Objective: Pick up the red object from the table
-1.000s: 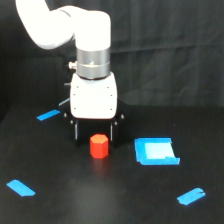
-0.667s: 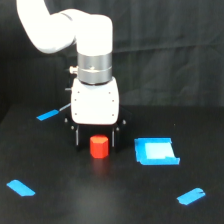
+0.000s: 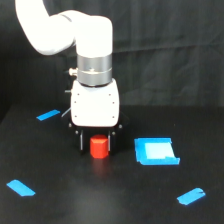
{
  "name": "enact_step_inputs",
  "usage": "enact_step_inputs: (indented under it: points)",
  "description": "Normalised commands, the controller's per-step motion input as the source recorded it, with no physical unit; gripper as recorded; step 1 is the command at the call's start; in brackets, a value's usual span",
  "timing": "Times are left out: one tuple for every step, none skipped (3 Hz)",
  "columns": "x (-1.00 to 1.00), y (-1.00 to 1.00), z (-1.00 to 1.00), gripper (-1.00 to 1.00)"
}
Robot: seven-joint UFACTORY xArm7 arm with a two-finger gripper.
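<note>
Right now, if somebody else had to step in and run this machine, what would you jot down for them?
Tool: lowered around the red block, one dark finger on each side. Whether the fingers are touching the block cannot be told.
Red block: sitting on the black table, not lifted. A blue square piece lies to the exterior view's right of it, apart.
Done: tool lined up over the block.
Left: close on the block if not gripped already, then raise it off the table.

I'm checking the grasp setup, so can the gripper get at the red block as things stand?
Probably yes. The gripper is low over the table with its fingers on either side of the red block, and nothing lies between them. The blue square piece sits apart, to the exterior view's right.
</note>
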Motion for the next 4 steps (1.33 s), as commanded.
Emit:
enact_step_inputs:
  points:
    - [-0.03, 0.02, -0.03, -0.95]
    - [0.02, -0.02, 0.15, -0.97]
    - [0.04, -0.01, 0.54, -0.97]
    - [0.05, -0.02, 0.68, -0.98]
